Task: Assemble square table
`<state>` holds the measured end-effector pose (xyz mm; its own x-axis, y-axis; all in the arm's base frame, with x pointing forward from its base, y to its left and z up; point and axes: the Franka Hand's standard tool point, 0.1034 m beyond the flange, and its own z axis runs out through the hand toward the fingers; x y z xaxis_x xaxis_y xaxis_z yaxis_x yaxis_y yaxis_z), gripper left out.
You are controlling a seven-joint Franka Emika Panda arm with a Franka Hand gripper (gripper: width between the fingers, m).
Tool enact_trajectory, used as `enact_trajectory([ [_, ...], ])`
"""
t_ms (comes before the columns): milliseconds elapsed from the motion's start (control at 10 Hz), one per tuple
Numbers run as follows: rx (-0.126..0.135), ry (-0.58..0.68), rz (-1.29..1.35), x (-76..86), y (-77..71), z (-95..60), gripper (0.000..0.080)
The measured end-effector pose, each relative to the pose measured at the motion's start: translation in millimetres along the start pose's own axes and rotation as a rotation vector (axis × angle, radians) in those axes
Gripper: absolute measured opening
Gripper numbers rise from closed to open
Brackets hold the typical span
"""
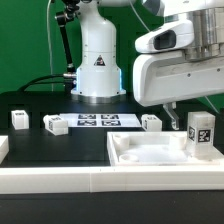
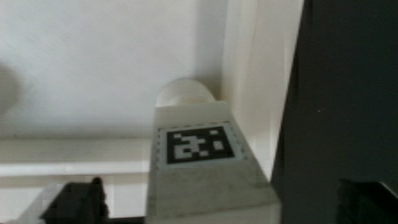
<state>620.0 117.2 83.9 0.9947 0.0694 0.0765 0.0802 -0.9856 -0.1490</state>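
The white square tabletop slab (image 1: pixel 150 150) lies at the exterior view's lower right, raised rim up. One white tagged leg (image 1: pixel 201 133) stands upright in the slab's corner on the exterior view's right. My gripper (image 1: pixel 195 112) hangs right over this leg. In the wrist view the leg (image 2: pixel 199 150) stands between my two dark fingers (image 2: pixel 80 205) with a gap on each side, so my gripper (image 2: pixel 217 208) is open around it. The slab's white floor (image 2: pixel 89 80) and rim show behind the leg. Three more legs (image 1: pixel 18 119), (image 1: pixel 55 124), (image 1: pixel 150 121) lie on the black table.
The marker board (image 1: pixel 98 121) lies flat in front of the robot base (image 1: pixel 97 70). A long white low border wall (image 1: pixel 60 182) runs along the front edge. Black cables trail at the back on the exterior view's left.
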Motion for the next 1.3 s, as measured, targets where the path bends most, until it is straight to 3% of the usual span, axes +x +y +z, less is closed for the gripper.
enact_trajectory([
  [100,0.0,0.0,0.0,-0.1,0.4,0.3,0.0649],
  [200,0.0,-0.001,0.0,-0.2,0.4,0.5,0.0552],
  [300,0.0,-0.001,0.0,-0.2,0.4,0.5,0.0552],
  [400,0.0,-0.001,0.0,-0.2,0.4,0.5,0.0369],
  [500,-0.002,0.0,0.005,0.0,2.9,0.3,0.0293],
  [900,-0.001,0.003,0.18,0.0,5.2,0.3,0.0293],
  [1000,0.015,0.026,0.31,-0.6,6.4,0.4,0.0293],
  [1300,0.024,0.027,0.664,-7.5,2.0,1.7,0.0293],
])
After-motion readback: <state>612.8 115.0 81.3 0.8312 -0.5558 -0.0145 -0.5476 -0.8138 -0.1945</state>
